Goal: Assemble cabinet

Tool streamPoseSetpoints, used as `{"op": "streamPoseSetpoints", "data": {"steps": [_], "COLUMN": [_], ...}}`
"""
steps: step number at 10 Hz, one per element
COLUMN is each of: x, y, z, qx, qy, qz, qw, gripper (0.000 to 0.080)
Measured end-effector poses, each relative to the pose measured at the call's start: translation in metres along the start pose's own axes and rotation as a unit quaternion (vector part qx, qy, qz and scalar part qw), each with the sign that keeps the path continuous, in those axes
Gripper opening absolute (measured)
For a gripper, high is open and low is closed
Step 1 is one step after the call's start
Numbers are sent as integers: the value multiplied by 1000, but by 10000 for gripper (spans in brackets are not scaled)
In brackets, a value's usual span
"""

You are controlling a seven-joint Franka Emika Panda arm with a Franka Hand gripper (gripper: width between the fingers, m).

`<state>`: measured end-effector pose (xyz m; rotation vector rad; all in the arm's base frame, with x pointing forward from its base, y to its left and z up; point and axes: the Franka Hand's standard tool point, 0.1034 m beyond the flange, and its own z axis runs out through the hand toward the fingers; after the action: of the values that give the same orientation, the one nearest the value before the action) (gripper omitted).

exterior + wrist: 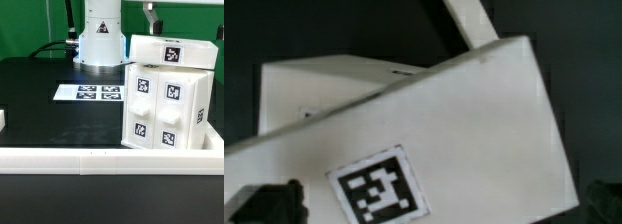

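The cabinet [165, 105] is a tall white box with several square tags and stands at the exterior view's right, against the white rail. Its top panel [172, 51] carries more than one tag. My gripper [150, 20] hangs just above the panel's right part and holds nothing. In the wrist view the white top panel [438, 120] and one of its tags [377, 190] fill about half the frame. My gripper [434, 208] is open, with one dark finger [269, 205] to one side of the panel. The other finger is barely visible at the frame edge.
The marker board [88, 93] lies flat on the black table in front of the arm's base [100, 40]. A long low white rail [90, 158] runs along the near edge. A small white piece [3, 120] sits at the exterior view's left edge.
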<state>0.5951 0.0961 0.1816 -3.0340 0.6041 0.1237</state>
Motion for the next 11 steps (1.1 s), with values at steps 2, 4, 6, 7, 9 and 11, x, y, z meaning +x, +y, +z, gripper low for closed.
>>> {"op": "streamPoseSetpoints", "data": {"steps": [2, 4, 6, 7, 9, 11], "x": [1, 3, -1, -1, 0, 3], "y": [0, 1, 4, 5, 7, 10], "z": [-1, -5, -5, -5, -5, -1], "qx": [0, 1, 0, 0, -3, -4], "qy": [3, 6, -11, -12, -11, -5], "qz": [-129, -263, -377, -388, -464, -557], "qw": [992, 965, 926, 922, 886, 831], "gripper": [797, 797, 797, 797, 797, 797]}}
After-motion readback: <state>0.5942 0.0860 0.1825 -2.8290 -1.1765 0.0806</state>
